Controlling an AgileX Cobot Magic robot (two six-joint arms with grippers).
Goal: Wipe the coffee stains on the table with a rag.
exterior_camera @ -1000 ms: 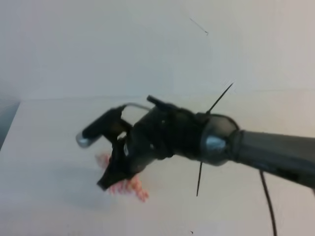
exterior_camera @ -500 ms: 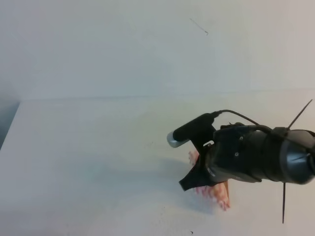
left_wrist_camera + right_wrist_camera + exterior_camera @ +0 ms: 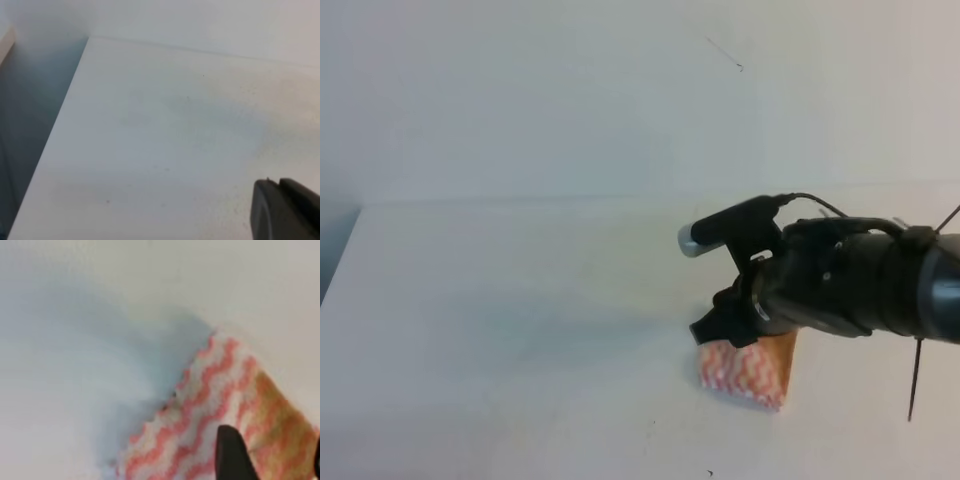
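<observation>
While the right claw (image 3: 720, 328) hovers at the rag's (image 3: 748, 372) upper edge, jaws parted and holding nothing, rag flat on the white bench (image 3: 500, 300) toward five o'clock, tan patch (image 3: 280, 415) at its three-o'clock edge, left claw's (image 3: 287, 210) state untellable

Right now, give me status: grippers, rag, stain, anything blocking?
Right gripper open above the rag. Rag flat on the table, tan patch showing. No coffee stains visible. Left gripper's state unclear. Nothing blocking.

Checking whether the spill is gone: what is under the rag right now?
The rag lies flat on the white table, tan-stained edge toward the right hand above it. No coffee blotch shows on the bare tabletop around it; whatever lies beneath the cloth is covered.
</observation>
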